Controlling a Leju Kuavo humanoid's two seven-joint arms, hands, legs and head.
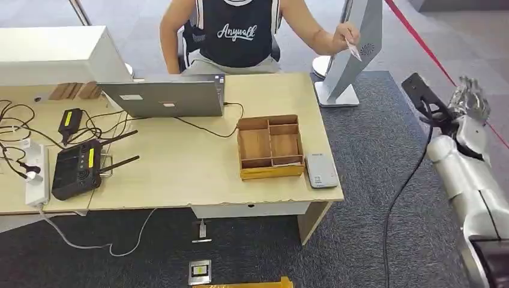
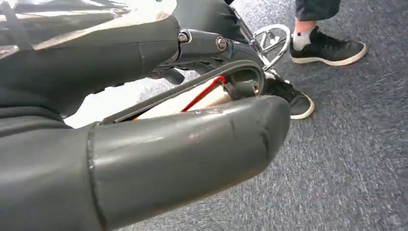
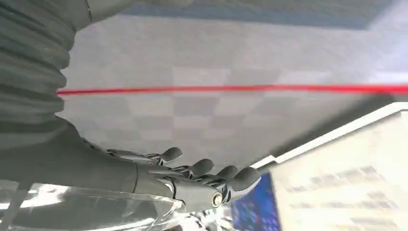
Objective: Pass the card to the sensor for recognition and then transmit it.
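I'm holding my right hand [image 1: 470, 102] empty, fingers spread, at three o'clock, while the person [image 1: 240, 33] is offering the card [image 1: 354, 51] at one o'clock; a misjudged reach risks dropping it.

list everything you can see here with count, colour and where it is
desk: 1, light wood, centre of head view
laptop: 1, grey, back of desk, lid towards the robot
wooden tray: 1, brown, compartments, right part of desk
card reader: 1, pale grey, beside the tray at the desk's right edge
router: 1, black with antennas, left of desk
power strip: 1, white, desk's left edge
kiosk stand: 1, silver, on the floor past the desk's right end
card: 1, white, in the person's hand at the kiosk
person: 1, dark vest, seated behind the desk
shoes: 2, black, on grey carpet
right hand: 1, silver-grey, raised at right, holding nothing
left hand: 1, dark grey, near the floor
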